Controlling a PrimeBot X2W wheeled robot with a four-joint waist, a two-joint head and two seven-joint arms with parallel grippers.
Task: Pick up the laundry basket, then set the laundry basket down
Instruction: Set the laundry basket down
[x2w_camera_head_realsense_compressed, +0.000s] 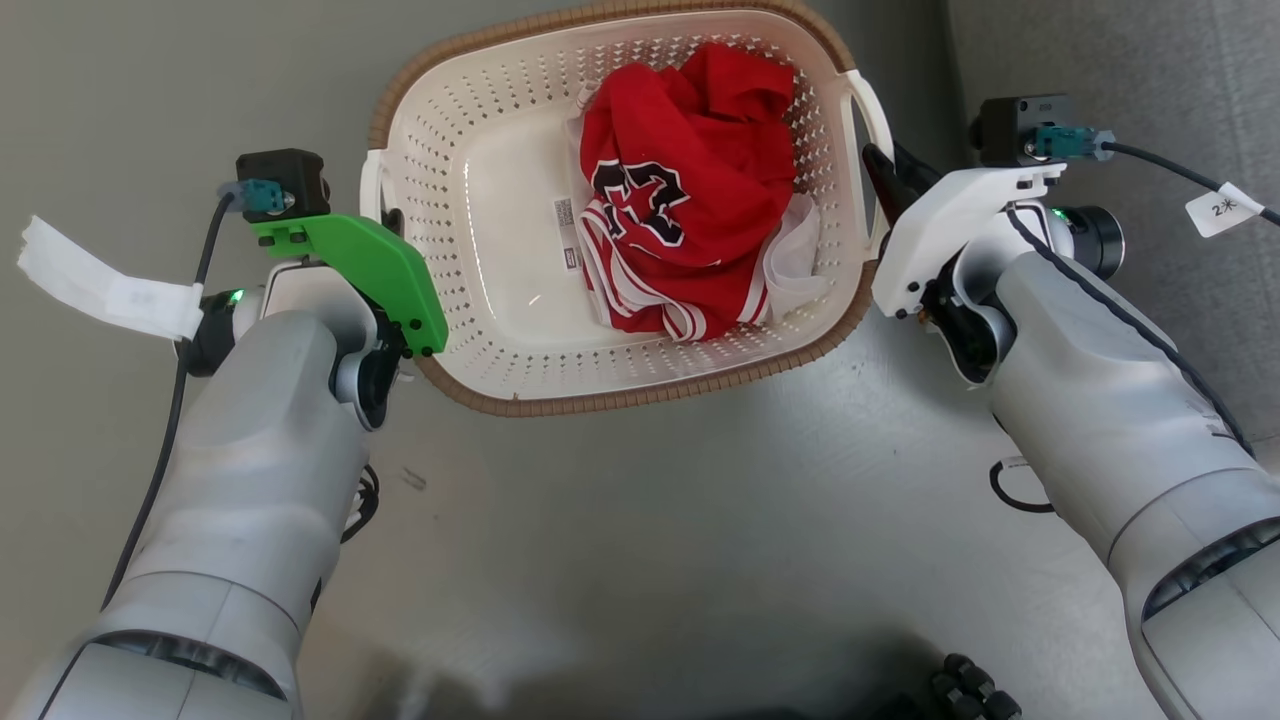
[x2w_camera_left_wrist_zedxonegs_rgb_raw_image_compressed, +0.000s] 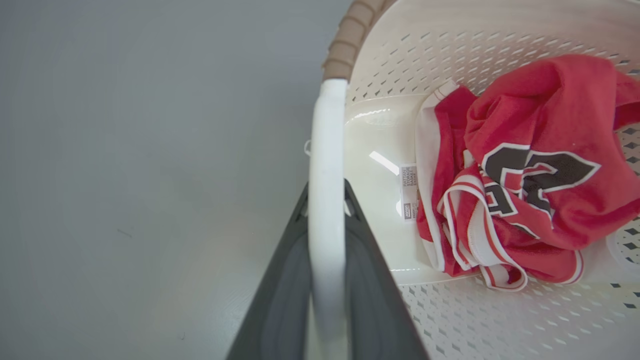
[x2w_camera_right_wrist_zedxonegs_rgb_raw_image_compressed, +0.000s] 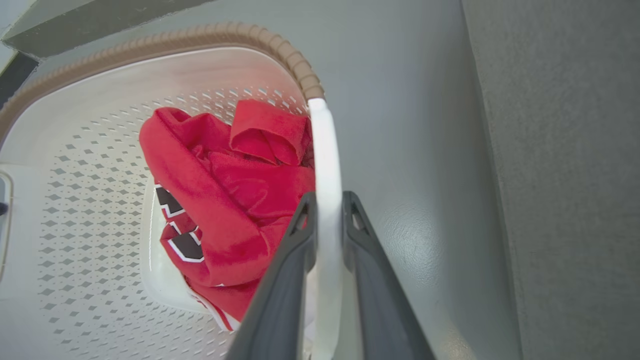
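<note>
**A:** Since the left tool (x2w_camera_left_wrist_zedxonegs_rgb_raw_image_compressed: 326, 187) is closed on something white, can you say what it holds?

**B:** Yes. Its two dark fingers (x2w_camera_left_wrist_zedxonegs_rgb_raw_image_compressed: 280, 280) press from both sides on the left handle (x2w_camera_left_wrist_zedxonegs_rgb_raw_image_compressed: 327, 140) of the laundry basket (x2w_camera_head_realsense_compressed: 480, 160). Between them there is only the thickness of the handle.

**A:** And the right tool (x2w_camera_right_wrist_zedxonegs_rgb_raw_image_compressed: 330, 197)?

**B:** It is the same. It is closed almost fully on the right handle (x2w_camera_right_wrist_zedxonegs_rgb_raw_image_compressed: 325, 150), with one finger on the inner side and one on the outer side.

**A:** Where is the basket?

**B:** In the head view it is between the two arms, over the grey floor (x2w_camera_head_realsense_compressed: 640, 520). Whether it stands on the floor or hangs a little above it, I cannot tell.

**A:** What is inside?

**B:** A crumpled red jersey (x2w_camera_head_realsense_compressed: 690, 200) with dark numbers and white trim lies toward the side of the right handle and touches that wall. Just beside it, on the bare bottom, there is a small label (x2w_camera_head_realsense_compressed: 567, 232).

**A:** And further out?

**B:** A darker grey surface (x2w_camera_head_realsense_compressed: 1150, 60) with a rough texture lies beyond the right arm.
</note>
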